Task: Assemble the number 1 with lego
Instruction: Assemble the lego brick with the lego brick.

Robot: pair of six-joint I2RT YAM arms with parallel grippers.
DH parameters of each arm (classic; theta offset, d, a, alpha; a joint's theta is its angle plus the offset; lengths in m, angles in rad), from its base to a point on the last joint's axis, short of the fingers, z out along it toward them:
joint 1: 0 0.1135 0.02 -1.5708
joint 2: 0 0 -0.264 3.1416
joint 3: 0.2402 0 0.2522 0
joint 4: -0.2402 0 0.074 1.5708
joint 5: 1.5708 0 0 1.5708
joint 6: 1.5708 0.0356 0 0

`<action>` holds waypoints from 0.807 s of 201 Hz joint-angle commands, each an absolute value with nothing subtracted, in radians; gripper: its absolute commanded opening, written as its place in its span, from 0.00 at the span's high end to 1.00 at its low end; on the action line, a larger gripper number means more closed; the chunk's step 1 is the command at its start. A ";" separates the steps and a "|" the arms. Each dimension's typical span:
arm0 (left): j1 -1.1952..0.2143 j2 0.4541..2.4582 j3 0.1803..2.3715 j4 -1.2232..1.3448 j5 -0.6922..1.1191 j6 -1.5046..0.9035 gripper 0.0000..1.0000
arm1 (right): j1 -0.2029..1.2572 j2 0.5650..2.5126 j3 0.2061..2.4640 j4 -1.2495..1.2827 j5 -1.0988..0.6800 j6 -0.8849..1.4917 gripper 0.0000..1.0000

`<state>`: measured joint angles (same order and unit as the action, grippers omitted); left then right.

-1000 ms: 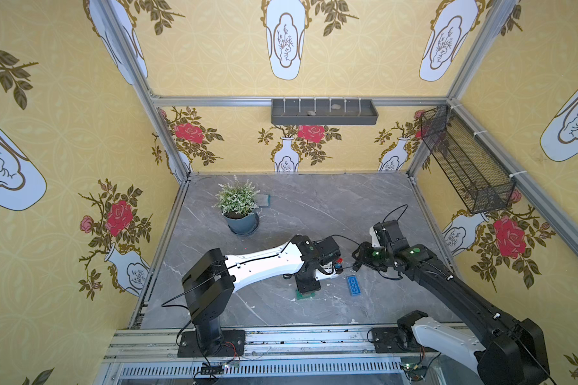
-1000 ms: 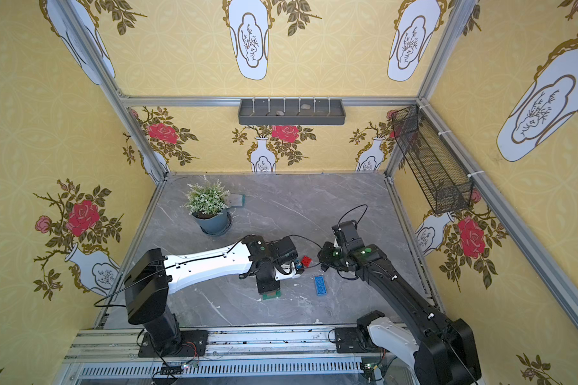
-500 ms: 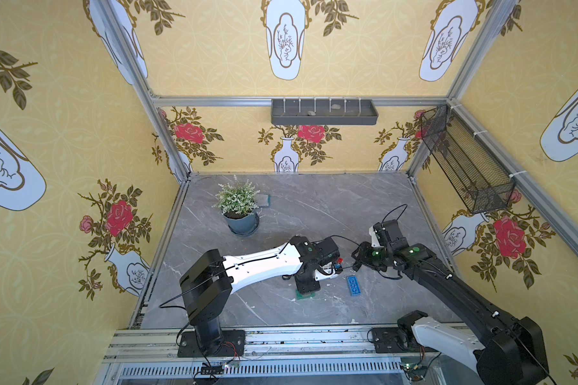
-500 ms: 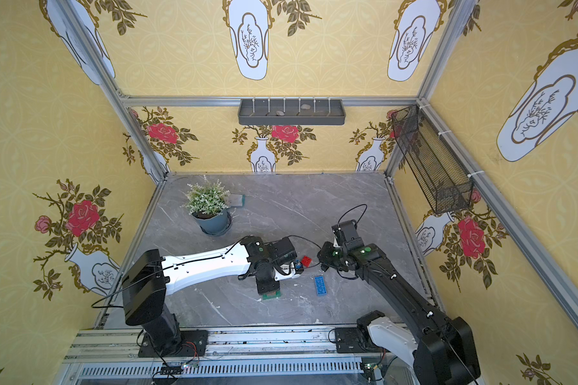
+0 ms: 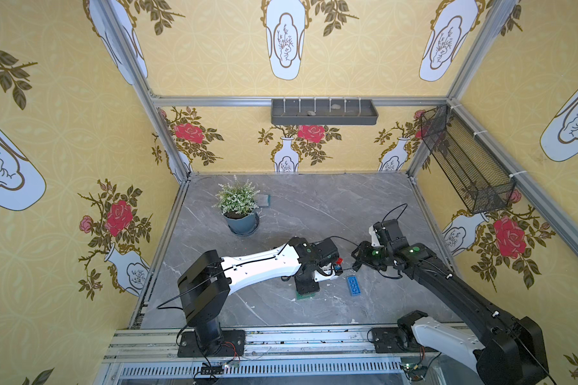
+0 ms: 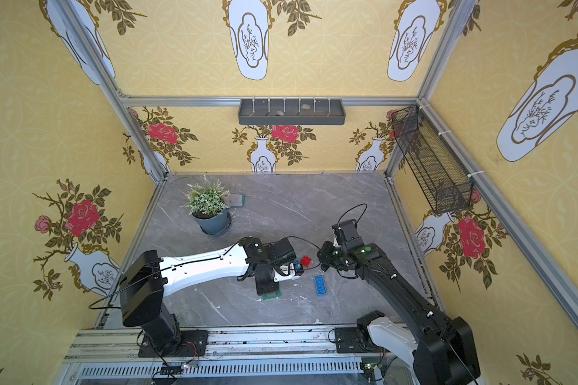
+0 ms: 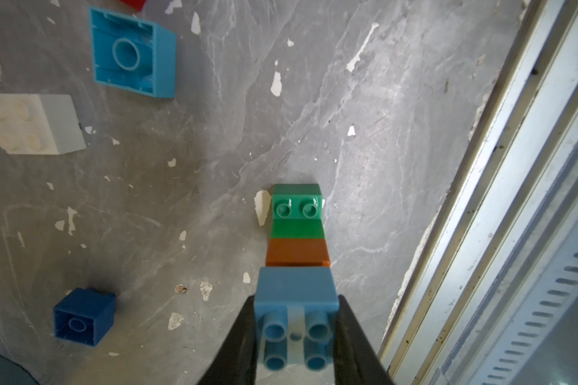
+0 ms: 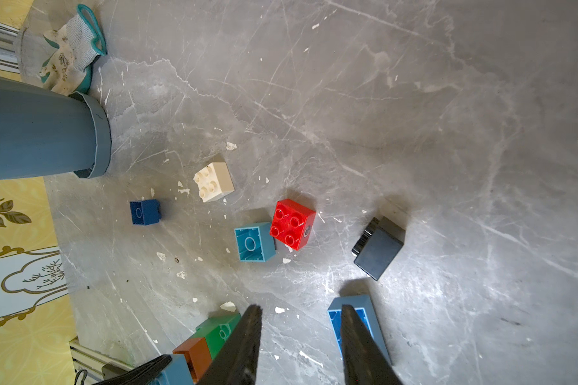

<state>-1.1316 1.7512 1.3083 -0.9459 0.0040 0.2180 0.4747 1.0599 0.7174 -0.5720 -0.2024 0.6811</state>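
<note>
Left wrist view: left gripper (image 7: pixel 296 301) pinched the top brick (image 7: pixel 296 286), light blue, studs up, one finger on each side face. That brick capped the stack (image 7: pixel 296 240): brown under it, green under that, long green base (image 7: pixel 296 210) on the table (image 7: pixel 381 150), two base studs bare past the column. The stack looked upright, with the gripper straight above it.

Right wrist view: right gripper (image 8: pixel 301 308) was spread with nothing between the jaws, over bare table just beside the stack. It was well above the table.

Key relation: long blue brick (image 8: pixel 367 316) lay flat, hollow underside up, on the far side of the right gripper from the stack, not touching the stack. One finger overlapped it in that view. Its long axis ran along the fingers, so the closing line crossed its short width. In a top view the long blue brick (image 5: pixel 353 285) sat broadside to the stack, with neither end pointing at it. The right arm was nearer, and the left was busy holding.

Judgement: column built, and the long blue piece is the likely next pick. The right gripper would need only a small shift away from the stack, then down, with no wrist turn.

Loose squares all lay farther from the stack, none touching it: red brick (image 8: pixel 292 223) just beside an upturned light blue brick (image 8: pixel 254 241), plus white brick (image 8: pixel 214 181), dark blue brick (image 8: pixel 144 211) and black brick (image 8: pixel 377 248).
</note>
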 commanded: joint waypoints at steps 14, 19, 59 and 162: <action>-1.131 1.791 1.312 -0.984 -0.053 0.176 0.86 | 0.476 1.057 0.727 -0.569 -0.196 0.683 0.58; -1.131 1.794 1.314 -0.987 -0.056 0.168 0.87 | 0.476 1.055 0.726 -0.569 -0.196 0.684 0.58; -1.133 1.790 1.307 -0.999 -0.102 0.124 0.88 | 0.476 1.054 0.726 -0.569 -0.196 0.683 0.58; -1.136 1.772 1.300 -0.962 -0.106 0.120 0.67 | 0.476 1.040 0.724 -0.577 -0.193 0.683 0.58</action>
<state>-1.1381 1.7565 1.3125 -0.9520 -0.0200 0.1230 0.4747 1.0477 0.7208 -0.5728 -0.2020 0.6811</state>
